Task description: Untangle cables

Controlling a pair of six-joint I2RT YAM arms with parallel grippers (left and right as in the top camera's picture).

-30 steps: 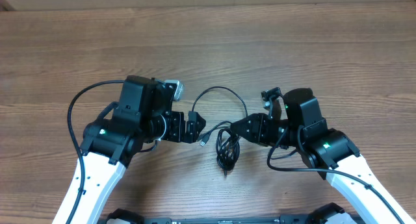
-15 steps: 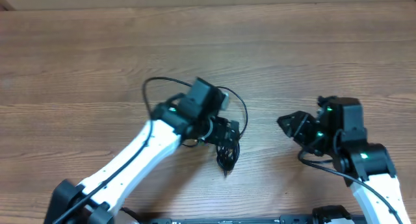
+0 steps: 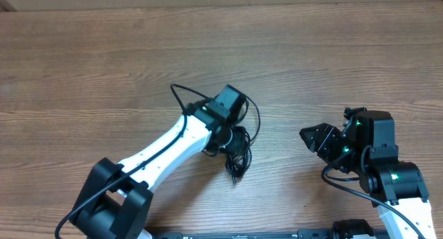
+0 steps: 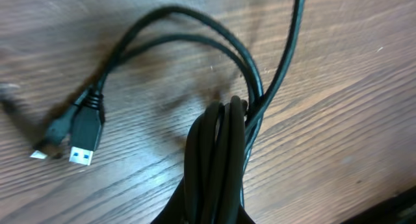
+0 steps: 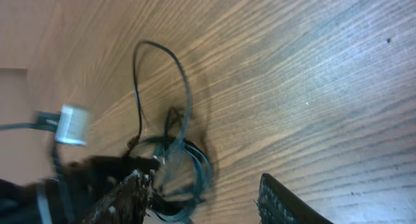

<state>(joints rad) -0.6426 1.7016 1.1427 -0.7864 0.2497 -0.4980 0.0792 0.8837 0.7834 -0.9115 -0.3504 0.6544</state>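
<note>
Grips the bunched black cables (image 4: 218, 146) near mid-worktop (image 3: 104, 59) with the left tool (image 3: 235, 138) pinched shut on the bundle, leaves two plug ends (image 4: 81, 136) lying side by side on the wood, and holds the right tool (image 3: 312, 136) empty, fingers spread, well apart to the right.

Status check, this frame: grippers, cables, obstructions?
Left gripper at cables, grip unclear. Right gripper open, empty, off to the side. Cables bunched, two plugs free. No obstruction seen.

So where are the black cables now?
Overhead view: the cables lie near the middle, beneath the left gripper, apart from the right gripper off to their right.
</note>
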